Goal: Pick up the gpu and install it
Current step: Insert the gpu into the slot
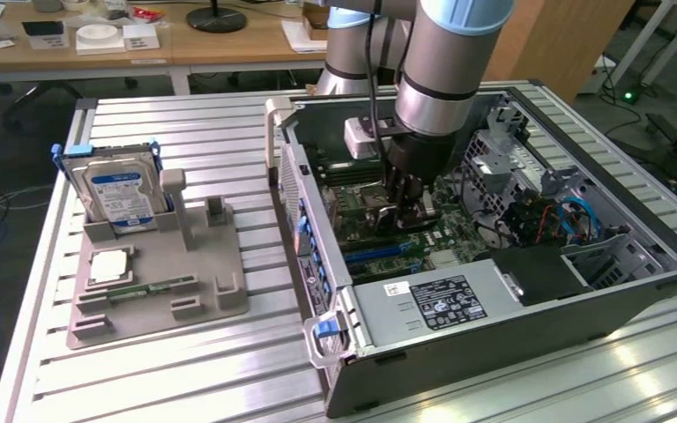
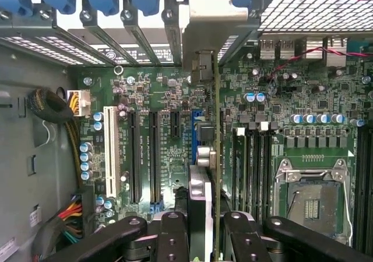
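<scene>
My gripper (image 2: pixel 204 220) is shut on the gpu (image 2: pixel 200 196), which I see edge-on as a thin card running away from the fingers (image 2: pixel 172 233). Its silver end bracket (image 2: pixel 213 23) reaches the rear slot openings of the case. The card stands upright over the blue expansion slot (image 2: pixel 194 128) of the green motherboard (image 2: pixel 157 98); I cannot tell whether its edge is seated. In the exterior view my gripper (image 1: pixel 415 211) reaches down inside the open computer case (image 1: pixel 492 300), and the arm hides most of the card.
A grey fixture (image 1: pixel 151 300) at the exterior view's left holds a silver hard drive (image 1: pixel 121 194), a processor chip (image 1: pixel 109 264) and a green memory stick (image 1: pixel 156 288). Inside the case are the power supply (image 1: pixel 433 304), the processor socket (image 2: pixel 312 198), memory slots (image 2: pixel 256 157) and cable bundles (image 2: pixel 52 107).
</scene>
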`<action>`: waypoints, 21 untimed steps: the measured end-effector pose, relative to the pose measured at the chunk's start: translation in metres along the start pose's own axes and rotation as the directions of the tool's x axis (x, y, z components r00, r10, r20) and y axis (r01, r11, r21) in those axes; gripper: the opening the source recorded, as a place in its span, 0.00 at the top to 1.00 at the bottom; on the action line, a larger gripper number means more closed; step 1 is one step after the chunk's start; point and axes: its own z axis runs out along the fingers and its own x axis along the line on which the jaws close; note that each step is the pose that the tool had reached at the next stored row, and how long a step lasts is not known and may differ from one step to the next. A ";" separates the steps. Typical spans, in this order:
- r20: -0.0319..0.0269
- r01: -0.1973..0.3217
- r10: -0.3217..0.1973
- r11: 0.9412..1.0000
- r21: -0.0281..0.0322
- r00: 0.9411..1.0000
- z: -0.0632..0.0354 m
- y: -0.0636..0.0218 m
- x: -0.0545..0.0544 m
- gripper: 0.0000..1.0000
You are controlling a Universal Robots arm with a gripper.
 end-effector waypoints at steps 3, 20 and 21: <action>0.000 0.000 0.000 1.000 0.000 1.000 0.0014 0.0000 0.000 0.72; 0.000 0.000 0.000 1.000 0.000 1.000 0.0125 0.0074 0.001 0.72; 0.000 0.000 0.000 1.000 0.000 1.000 0.0127 0.0081 0.001 0.72</action>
